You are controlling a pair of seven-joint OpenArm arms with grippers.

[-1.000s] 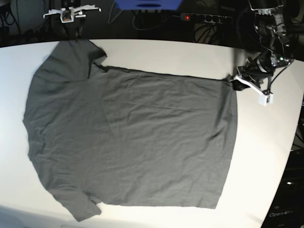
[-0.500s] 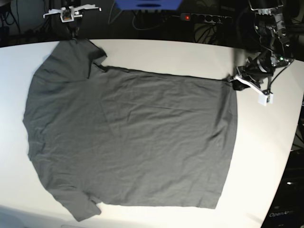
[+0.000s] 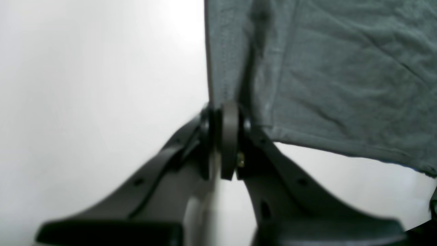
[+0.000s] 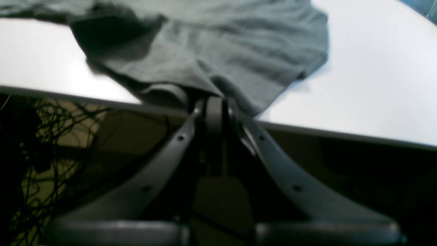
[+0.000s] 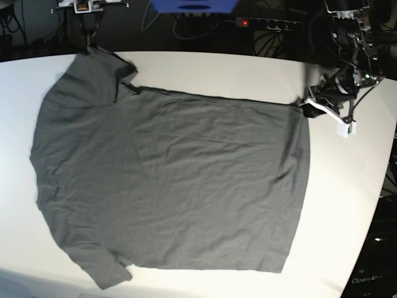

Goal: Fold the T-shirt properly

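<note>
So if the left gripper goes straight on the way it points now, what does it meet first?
The T-shirt itself: the left gripper is already shut on its corner, and the cloth stretches ahead over the white table.

Base cam overhead; both wrist cams close, sharing the T-shirt (image 5: 167,180) w/ it

Left gripper (image 3: 225,136): black curved fingers, round screw holes, brass-coloured screw near tip

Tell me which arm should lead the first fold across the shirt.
Probably neither alone. The left tool is shut on the T-shirt at its hem corner, the right tool is shut on the sleeve at the table edge, so both could lift together.
</note>
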